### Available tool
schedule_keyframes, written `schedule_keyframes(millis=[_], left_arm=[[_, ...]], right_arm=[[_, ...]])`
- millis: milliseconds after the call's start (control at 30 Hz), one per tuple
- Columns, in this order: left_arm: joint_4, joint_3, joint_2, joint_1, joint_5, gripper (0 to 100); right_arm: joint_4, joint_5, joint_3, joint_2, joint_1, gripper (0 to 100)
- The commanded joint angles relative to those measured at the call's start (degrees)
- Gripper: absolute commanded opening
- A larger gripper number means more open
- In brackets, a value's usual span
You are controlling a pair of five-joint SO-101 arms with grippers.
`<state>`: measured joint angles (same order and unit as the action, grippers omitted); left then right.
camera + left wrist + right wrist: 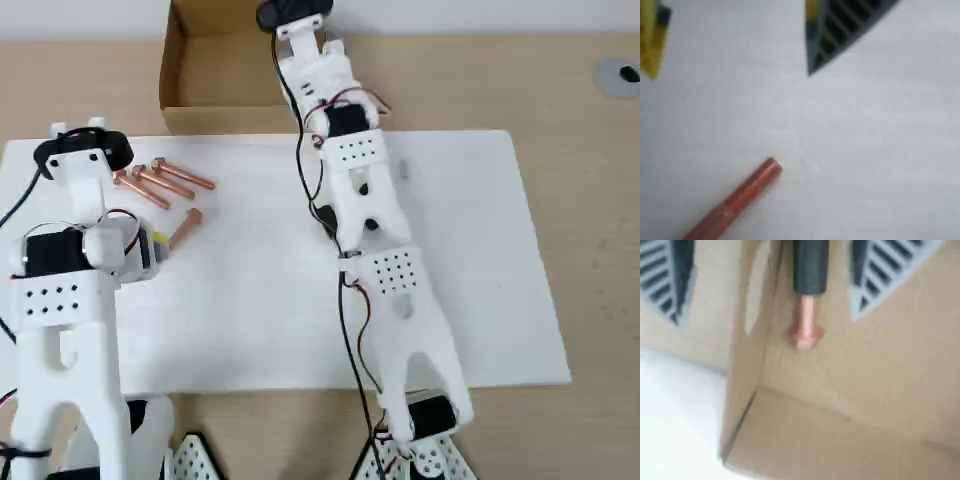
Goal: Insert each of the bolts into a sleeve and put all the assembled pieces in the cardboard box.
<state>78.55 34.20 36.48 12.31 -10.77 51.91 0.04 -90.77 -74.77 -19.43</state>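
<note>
Copper bolt (pixel 806 327) in its black sleeve (pixel 810 265) hangs inside the brown cardboard box (pixel 875 390). The right gripper (pixel 766 320) has its fingers spread clear, apparently releasing it. The left gripper (pixel 730 74), fingers apart, hovers by a loose copper bolt (pixel 740 197), likely next.

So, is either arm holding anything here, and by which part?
Left gripper: nothing. A sleeved bolt hangs between the open jaws of the right gripper over the cardboard box, touching neither; it looks loose, not gripped.
</note>
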Motion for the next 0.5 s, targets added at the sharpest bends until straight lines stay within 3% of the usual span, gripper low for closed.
schedule_keyframes(millis=[0, 200, 367, 467], left_arm=[[1.67, -3.96, -3.65, 0.62, -0.53, 21], [6.07, -12.92, -17.36, 0.26, -8.44, 21], [5.98, -20.84, -23.43, 0.62, -22.24, 21], [5.98, -23.82, -23.6, 0.26, -29.8, 21]], right_arm=[[18.02, 0.18, -5.05, 7.52, -1.27, 25.3], [37.54, 0.18, -4.88, 17.01, -1.54, 25.3], [50.55, 0.18, -4.79, 25.01, -1.45, 25.3], [50.64, 0.09, -4.7, 30.2, 0.13, 25.3]])
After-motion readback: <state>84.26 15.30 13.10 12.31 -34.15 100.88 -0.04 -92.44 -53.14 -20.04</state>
